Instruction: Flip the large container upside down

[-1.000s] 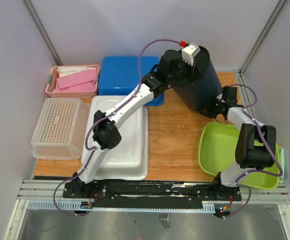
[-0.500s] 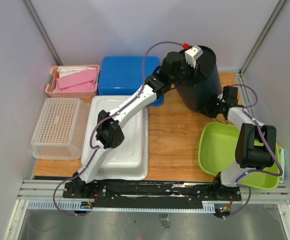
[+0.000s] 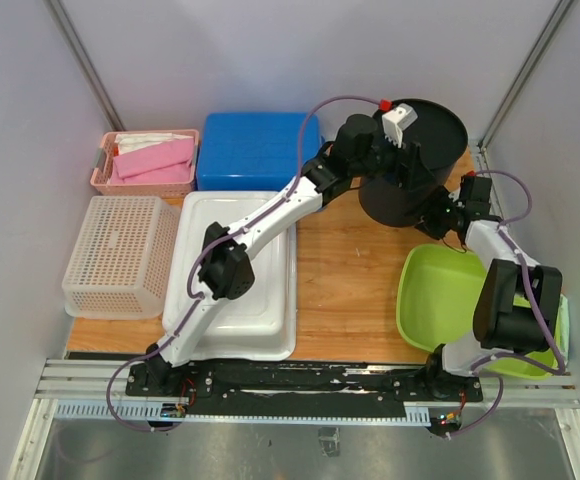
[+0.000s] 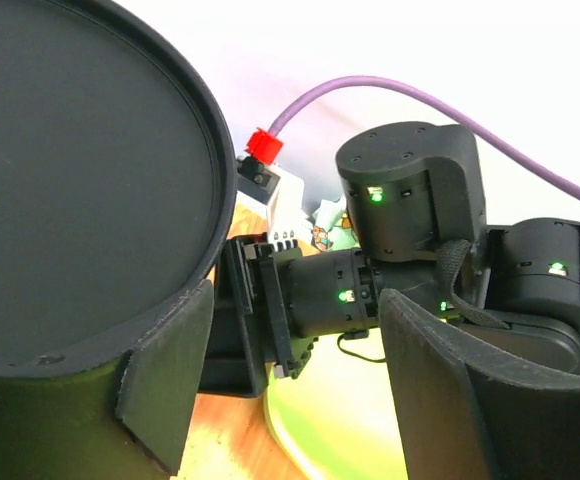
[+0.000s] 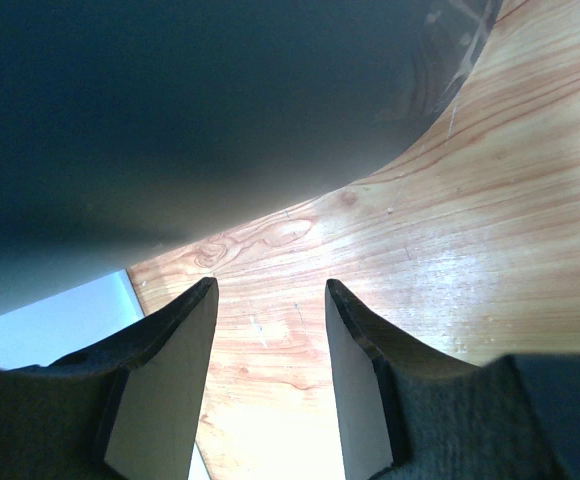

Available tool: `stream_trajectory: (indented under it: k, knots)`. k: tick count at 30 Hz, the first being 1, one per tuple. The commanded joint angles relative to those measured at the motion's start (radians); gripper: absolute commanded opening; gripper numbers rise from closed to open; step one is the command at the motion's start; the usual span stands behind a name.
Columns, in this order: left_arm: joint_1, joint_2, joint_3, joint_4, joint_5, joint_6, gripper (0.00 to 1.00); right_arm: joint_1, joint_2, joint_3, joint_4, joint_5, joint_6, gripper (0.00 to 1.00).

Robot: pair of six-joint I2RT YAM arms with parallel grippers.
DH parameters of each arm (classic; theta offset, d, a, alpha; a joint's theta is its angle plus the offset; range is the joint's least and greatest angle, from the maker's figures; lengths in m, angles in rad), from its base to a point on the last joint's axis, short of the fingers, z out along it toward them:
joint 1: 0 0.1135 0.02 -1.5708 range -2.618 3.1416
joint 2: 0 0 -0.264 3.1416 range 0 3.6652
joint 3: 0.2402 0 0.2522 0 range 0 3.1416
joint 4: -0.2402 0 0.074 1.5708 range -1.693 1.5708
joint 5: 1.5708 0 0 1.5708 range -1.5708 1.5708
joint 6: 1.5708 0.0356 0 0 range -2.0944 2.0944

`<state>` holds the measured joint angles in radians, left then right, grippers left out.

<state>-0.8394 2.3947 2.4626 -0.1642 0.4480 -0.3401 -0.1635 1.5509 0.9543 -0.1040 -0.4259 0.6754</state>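
On the wooden bench (image 3: pixel 350 270), the large black container (image 3: pixel 425 140) stands base-up at the back right, seemingly turned over, so the left gripper (image 4: pixel 298 300) beside its rim and the right gripper (image 5: pixel 270 300) near its foot show jaws spread, pinching nothing.

large black container (image 3: pixel 415 165) stands inverted (base up), far right.
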Motion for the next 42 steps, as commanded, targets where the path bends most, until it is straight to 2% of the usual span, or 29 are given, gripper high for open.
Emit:
stream_trajectory:
  k: [1, 5, 9, 12, 17, 19, 21, 24, 27, 34, 37, 42]
  knots:
    - [-0.001, -0.072, 0.021, 0.029, 0.011, -0.024, 0.73, -0.016, -0.077, 0.028, -0.128, 0.023, -0.082, 0.5]
    - [-0.001, -0.201, -0.071, 0.01, -0.014, 0.012, 0.79, -0.015, -0.215, 0.064, -0.257, 0.107, -0.168, 0.57]
    - [-0.001, -0.377, -0.258, 0.014, -0.068, 0.019, 0.87, 0.024, -0.343, 0.078, -0.367, 0.161, -0.23, 0.61]
    - [-0.001, -0.498, -0.424, -0.017, -0.12, 0.045, 0.92, 0.105, -0.434, 0.092, -0.523, 0.317, -0.259, 0.63]
    - [-0.001, -0.713, -0.728, -0.085, -0.291, 0.105, 0.98, 0.318, -0.558, 0.034, -0.735, 0.623, -0.224, 0.67]
    - [-0.001, -0.813, -0.877, -0.088, -0.381, 0.116, 0.99, 0.367, -0.602, -0.014, -0.808, 0.693, -0.157, 0.68]
    - [-0.001, -0.903, -1.035, -0.09, -0.46, 0.122, 0.99, 0.407, -0.644, -0.059, -0.845, 0.698, -0.101, 0.69]
    - [0.0, -1.019, -1.186, -0.088, -0.56, 0.084, 0.99, 0.516, -0.664, -0.107, -0.855, 0.678, -0.074, 0.69]
    - [0.022, -1.097, -1.33, 0.0, -0.532, 0.025, 0.99, 0.636, -0.625, -0.142, -0.84, 0.777, 0.004, 0.72]
    - [0.034, -1.134, -1.42, -0.004, -0.53, -0.01, 0.99, 0.681, -0.479, -0.202, -0.739, 0.816, 0.037, 0.73]
    - [0.034, -1.13, -1.416, -0.001, -0.523, -0.021, 0.99, 0.686, -0.453, -0.263, -0.638, 0.774, 0.045, 0.66]
    - [0.034, -1.128, -1.396, -0.003, -0.502, -0.032, 0.99, 0.694, -0.397, -0.309, -0.517, 0.692, 0.066, 0.42]
